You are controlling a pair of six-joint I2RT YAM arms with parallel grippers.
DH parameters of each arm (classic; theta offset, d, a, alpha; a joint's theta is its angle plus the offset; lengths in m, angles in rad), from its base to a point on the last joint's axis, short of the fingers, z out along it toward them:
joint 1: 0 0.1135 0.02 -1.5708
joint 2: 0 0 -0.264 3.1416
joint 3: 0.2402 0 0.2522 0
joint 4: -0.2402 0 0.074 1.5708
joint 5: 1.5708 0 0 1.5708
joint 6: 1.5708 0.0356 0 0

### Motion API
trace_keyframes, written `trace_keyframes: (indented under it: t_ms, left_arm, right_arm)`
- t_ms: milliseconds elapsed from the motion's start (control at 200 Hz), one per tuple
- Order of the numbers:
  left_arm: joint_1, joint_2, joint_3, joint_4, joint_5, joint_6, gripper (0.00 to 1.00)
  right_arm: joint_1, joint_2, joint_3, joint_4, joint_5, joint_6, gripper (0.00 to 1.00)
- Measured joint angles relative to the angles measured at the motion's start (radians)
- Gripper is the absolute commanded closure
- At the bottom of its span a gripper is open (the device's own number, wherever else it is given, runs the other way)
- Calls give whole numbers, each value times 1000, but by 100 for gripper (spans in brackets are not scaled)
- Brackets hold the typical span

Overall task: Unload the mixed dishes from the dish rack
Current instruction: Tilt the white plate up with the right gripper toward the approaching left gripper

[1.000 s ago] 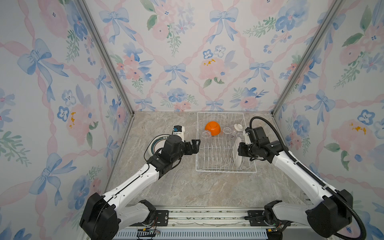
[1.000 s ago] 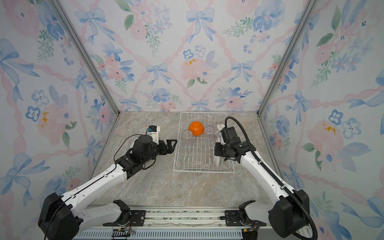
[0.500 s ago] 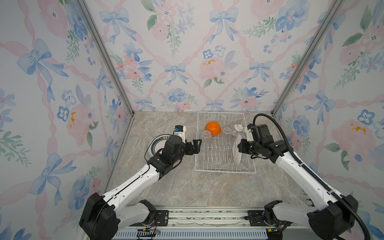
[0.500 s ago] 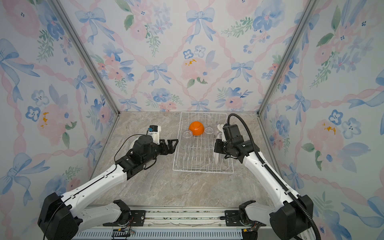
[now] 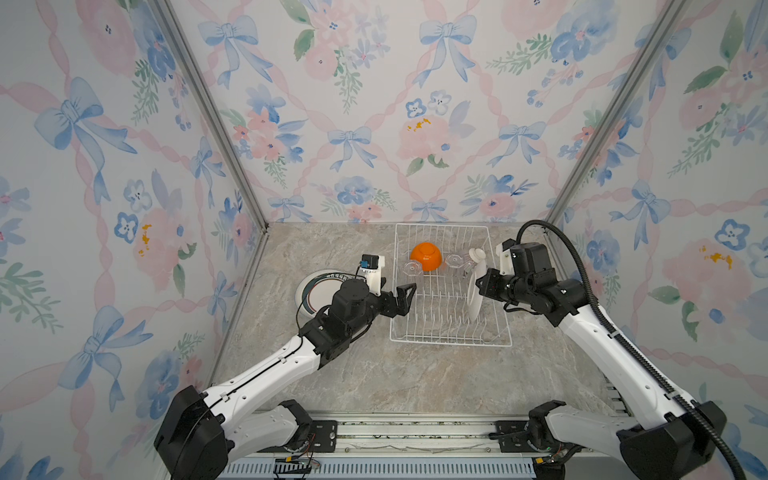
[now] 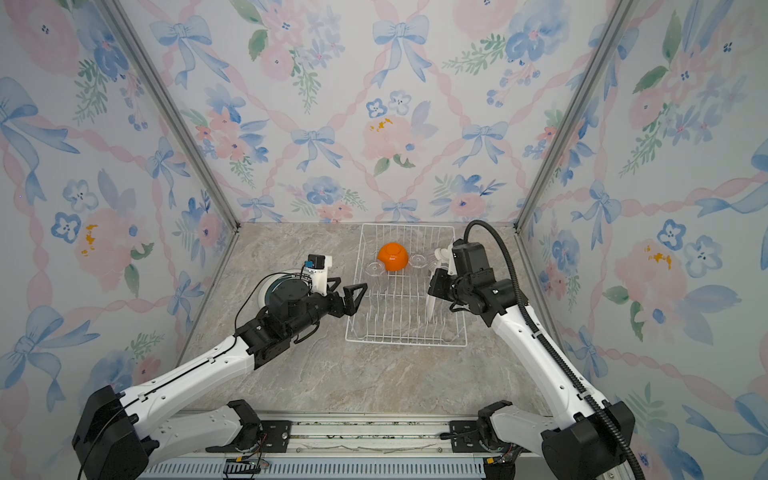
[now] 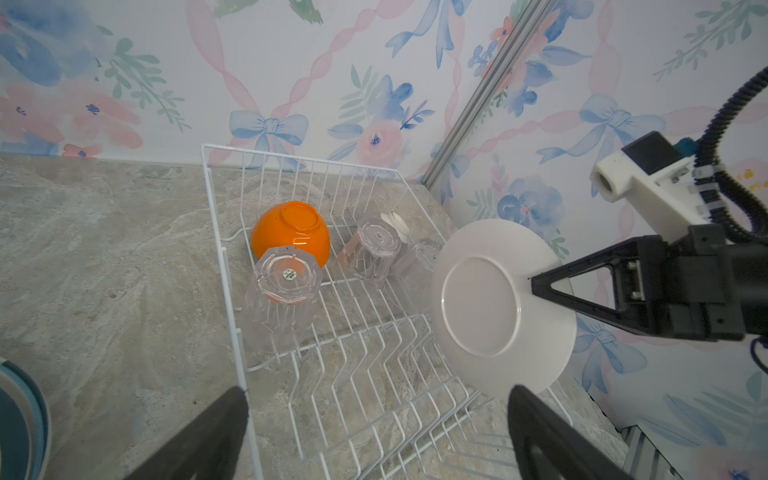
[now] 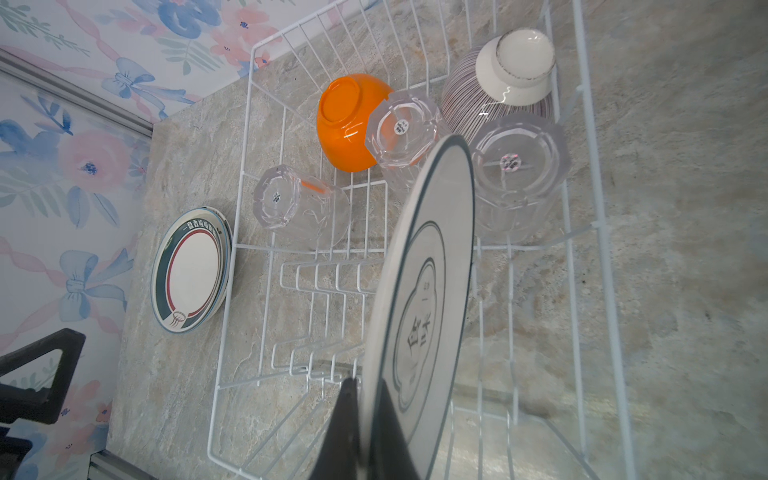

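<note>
While L fingers [image 7: 208,440] gape wide w/ nothing, R fingers [image 8: 343,440] pinch plate [image 7: 482,307] rim.

Bright, even light; blurred wrist-view foregrounds

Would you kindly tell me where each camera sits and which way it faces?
Top views: high at the front, looking down and back over the table and rack; both arms show whole, left hand open, right hand pinching a plate.
Left wrist: behind the left hand, facing across the rack at that plate's plain back; its own spread fingers show.
Right wrist: behind the right hand, looking along the plate's painted face into the rack; its own fingers show.
Shared: both wrist views show the orange bowl.
</note>
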Motion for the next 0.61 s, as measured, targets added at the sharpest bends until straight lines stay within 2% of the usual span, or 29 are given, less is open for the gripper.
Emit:
trace_keyframes:
  t_ms: [340,605]
  left_arm:
    - [-93,17,-6,97,-21,51,2]
    - [-178,84,-6,147,-46,84,2]
  right_arm:
    - [-7,-8,28,1,11,15,100]
    - [-11,-18,29,8,11,42,100]
